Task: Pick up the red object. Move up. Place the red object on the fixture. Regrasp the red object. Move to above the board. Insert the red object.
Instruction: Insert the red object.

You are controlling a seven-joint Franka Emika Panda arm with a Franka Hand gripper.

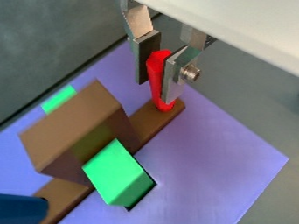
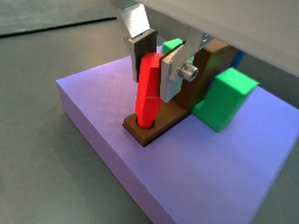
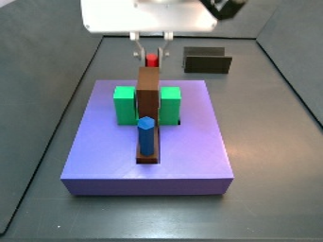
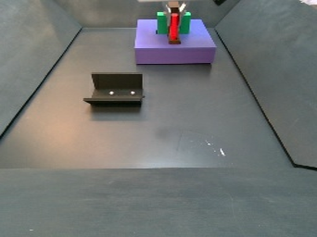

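Over the far end of the board we find the gripper, its silver fingers closed narrow on the upper part of the red object. Both wrist views show the red object standing nearly upright, its lower end already seated in the dark brown strip that runs along the board's middle. We judge the step in hand to be the insertion, well advanced but not confirmed complete.

In a side view the red object shows only as a small patch behind the tall brown bar, with the green blocks on either side of the bar and the blue peg standing nearer. The fixture sits on the floor well apart from the board, to the far right, and carries nothing.

To finish the step well, we recommend:
- Keeping the red object vertical; a wrist view suggests a slight lean, which could bind it in its socket.
- Pressing straight down with no sideways drift, since the brown bar stands just beside the gripper.
- Releasing only once the base sits flush, then lifting clear vertically.

We cannot tell from these views how deep the socket is.
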